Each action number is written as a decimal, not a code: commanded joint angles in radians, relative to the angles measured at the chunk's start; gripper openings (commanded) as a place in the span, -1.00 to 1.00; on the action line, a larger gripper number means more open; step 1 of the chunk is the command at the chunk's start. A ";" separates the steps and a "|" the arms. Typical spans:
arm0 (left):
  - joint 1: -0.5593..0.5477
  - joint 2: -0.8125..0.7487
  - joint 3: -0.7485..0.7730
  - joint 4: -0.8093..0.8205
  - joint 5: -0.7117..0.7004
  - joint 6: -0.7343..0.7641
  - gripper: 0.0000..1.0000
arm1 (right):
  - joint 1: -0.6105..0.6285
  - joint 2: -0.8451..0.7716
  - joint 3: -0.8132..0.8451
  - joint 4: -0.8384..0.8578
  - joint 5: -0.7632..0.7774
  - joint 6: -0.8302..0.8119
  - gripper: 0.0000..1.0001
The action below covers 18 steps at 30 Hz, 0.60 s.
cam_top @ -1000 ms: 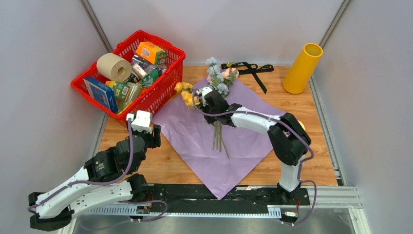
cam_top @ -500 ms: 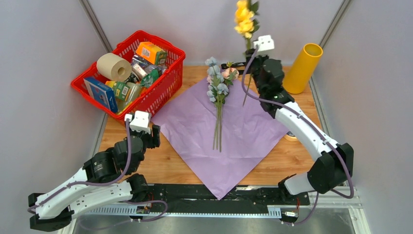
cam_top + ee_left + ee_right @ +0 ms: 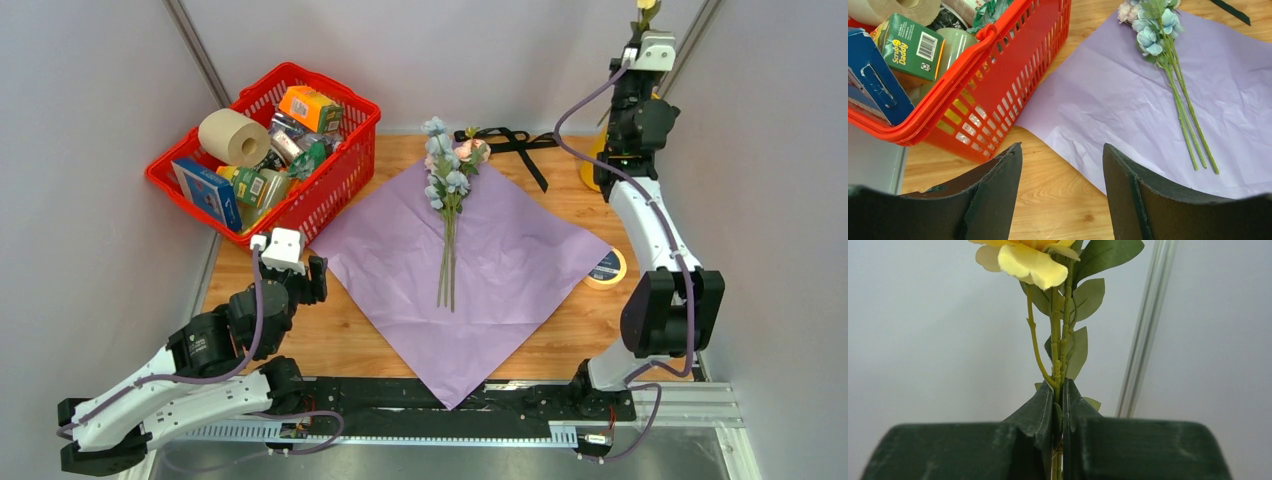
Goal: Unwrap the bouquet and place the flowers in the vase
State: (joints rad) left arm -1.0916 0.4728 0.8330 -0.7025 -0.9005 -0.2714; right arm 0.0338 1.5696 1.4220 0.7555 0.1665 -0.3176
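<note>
At the upper left of the top view stands the red basket (image 3: 335, 185), full of boxes and a paper roll. Below it, at the lower left, the left gripper (image 3: 1062, 150) hovers high over the wooden table (image 3: 350, 340), near the basket wall. Its jaws are wide apart and hold nothing.

In the centre the wrapping paper (image 3: 500, 270) lies spread out flat, so the bouquet looks already unwrapped. On its upper part lie the flowers (image 3: 447, 195), pale blue and pink, with the stems pointing down the frame. The black ribbon (image 3: 512, 140) lies loose at the top centre, beside the blooms.

At the right edge of the paper lies a tape ring (image 3: 606, 268). At the upper right the right gripper (image 3: 1058, 390) is raised high, its jaws pressed together on the thin stem of a yellow flower (image 3: 1023, 257), which stands upright. The vase (image 3: 593, 170) is just below, mostly hidden behind this arm.

I see three risks. The stem is pinched only at the tips, so it may swing or slip while going down. Its lower end may miss the mouth. The arm is very close to the tall vase and could tip it over.
</note>
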 commanded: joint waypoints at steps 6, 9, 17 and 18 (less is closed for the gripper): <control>-0.002 -0.006 -0.005 0.038 -0.028 0.014 0.36 | -0.139 0.176 0.296 0.107 -0.016 -0.018 -1.00; -0.002 -0.010 -0.006 0.035 -0.038 0.011 0.36 | -0.170 0.243 0.356 0.104 -0.018 -0.014 -1.00; -0.002 -0.014 -0.011 0.046 -0.040 0.017 0.37 | -0.212 0.378 0.463 0.076 -0.076 0.012 -1.00; -0.002 -0.016 -0.012 0.047 -0.040 0.018 0.38 | -0.212 0.391 0.465 0.077 -0.079 0.009 -1.00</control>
State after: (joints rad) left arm -1.0916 0.4625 0.8261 -0.6903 -0.9264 -0.2707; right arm -0.1730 1.9274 1.8263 0.8173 0.1284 -0.3183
